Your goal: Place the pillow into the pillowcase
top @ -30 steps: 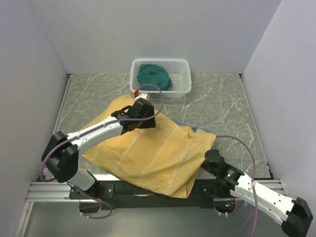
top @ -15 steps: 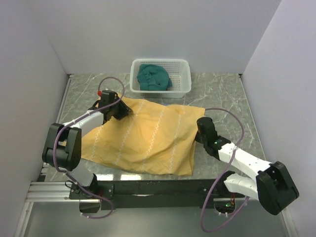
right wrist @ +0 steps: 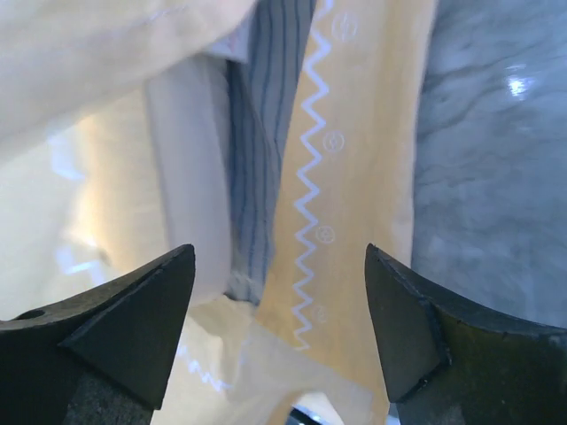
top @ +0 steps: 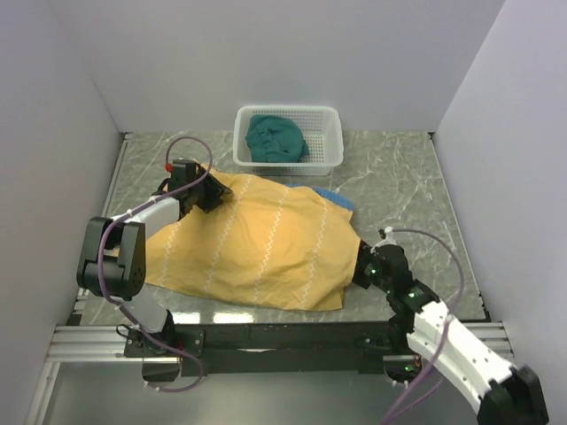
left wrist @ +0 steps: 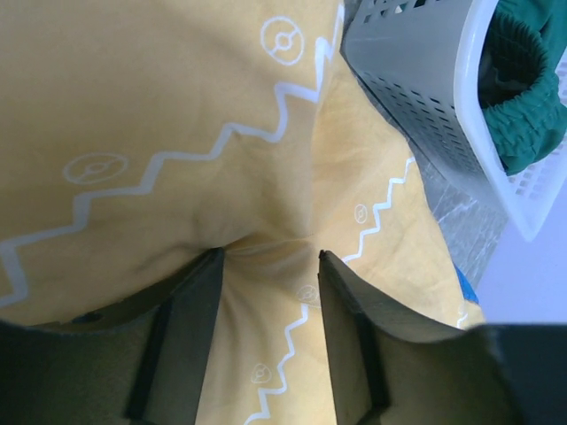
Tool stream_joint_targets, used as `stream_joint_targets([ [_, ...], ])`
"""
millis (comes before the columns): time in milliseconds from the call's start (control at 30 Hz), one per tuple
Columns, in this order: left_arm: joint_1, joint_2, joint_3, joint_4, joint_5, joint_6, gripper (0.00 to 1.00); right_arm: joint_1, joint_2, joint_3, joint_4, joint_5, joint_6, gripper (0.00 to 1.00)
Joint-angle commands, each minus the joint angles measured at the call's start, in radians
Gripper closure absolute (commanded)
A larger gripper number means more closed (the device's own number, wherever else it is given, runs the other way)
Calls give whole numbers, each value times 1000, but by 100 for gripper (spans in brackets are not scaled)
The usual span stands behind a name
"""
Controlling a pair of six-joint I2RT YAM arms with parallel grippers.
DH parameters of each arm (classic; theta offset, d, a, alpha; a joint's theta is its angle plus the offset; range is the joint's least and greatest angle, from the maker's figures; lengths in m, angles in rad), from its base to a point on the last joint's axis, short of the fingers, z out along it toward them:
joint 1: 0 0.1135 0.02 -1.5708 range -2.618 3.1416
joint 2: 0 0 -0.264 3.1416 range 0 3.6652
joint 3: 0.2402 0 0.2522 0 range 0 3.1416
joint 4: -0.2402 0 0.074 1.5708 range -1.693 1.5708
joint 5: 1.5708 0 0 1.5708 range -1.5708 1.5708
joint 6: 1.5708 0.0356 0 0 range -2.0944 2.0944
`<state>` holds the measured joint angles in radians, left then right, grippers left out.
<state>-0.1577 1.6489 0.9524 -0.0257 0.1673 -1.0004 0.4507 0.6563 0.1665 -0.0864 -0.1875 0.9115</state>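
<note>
Evidently the pillow (right wrist: 80, 62) is most of the way inside. From above, the pillowcase (top: 257, 243) lies plump and mustard side up across the marble-patterned table (top: 407, 186). Only the right wrist view shows cream-white pillow, at the case's right-hand mouth beside a striped inner layer. A blue strip of the case's other side peeks out at the far right edge.

The left gripper (top: 217, 192) sits on the far left corner of the case, likely the closed end. It is probably there to anchor the cloth so it does not slide while the pillow is worked deeper. Its fingers (left wrist: 190, 336) stand partly apart with a pucker of yellow fabric gathered between them; whether they truly pinch that fold or merely press on it I cannot tell.

The right gripper (right wrist: 279, 257) hovers at the near right edge, jaws wide apart and holding nothing, aimed at the open hem. That stance suits either seizing the hem to draw it over the pillow or poking the exposed part in. Judging by the bulge, what remains is tucking in the last of the pillow.

The white perforated basket (top: 330, 158) with its teal cloth (top: 275, 137) stands just beyond the case and plays no part.
</note>
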Motion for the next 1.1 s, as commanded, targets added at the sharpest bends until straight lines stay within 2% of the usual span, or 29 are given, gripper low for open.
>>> stream_joint_targets([
  [0, 18, 20, 2, -74, -84, 32, 43, -7, -233, 73, -309, 155, 88, 16],
  [167, 18, 9, 8, -80, -89, 37, 41, -6, -411, 100, -457, 123, 107, 19],
  [300, 18, 9, 13, -89, -95, 39, 39, -4, -422, 48, -506, 125, 128, 32],
  [433, 18, 5, 0, -85, -97, 31, 39, -4, -527, 60, -601, 233, 168, 31],
  [533, 18, 14, 9, -102, -112, 39, 38, -6, -543, 206, -673, 304, 127, 27],
  [567, 18, 15, 11, -103, -112, 39, 38, -6, -497, 290, -691, 334, 109, 25],
  [633, 18, 17, 8, -99, -103, 36, 38, -7, -436, 352, -679, 352, 58, 24],
  [700, 18, 15, 6, -95, -97, 34, 38, -6, -336, 384, -601, 356, 24, 18],
  [733, 18, 11, 5, -95, -92, 36, 38, -9, -299, 380, -495, 344, 6, 17],
  [800, 18, 6, 6, -99, -77, 46, 37, -21, -151, 370, -385, 309, -17, 16],
  [933, 6, 8, 34, -134, -64, 94, 36, -153, 203, 387, -73, 126, -74, 18],
  [1067, -16, -18, 36, -149, -65, 138, 31, -276, 430, 445, 66, 105, -137, 25],
])
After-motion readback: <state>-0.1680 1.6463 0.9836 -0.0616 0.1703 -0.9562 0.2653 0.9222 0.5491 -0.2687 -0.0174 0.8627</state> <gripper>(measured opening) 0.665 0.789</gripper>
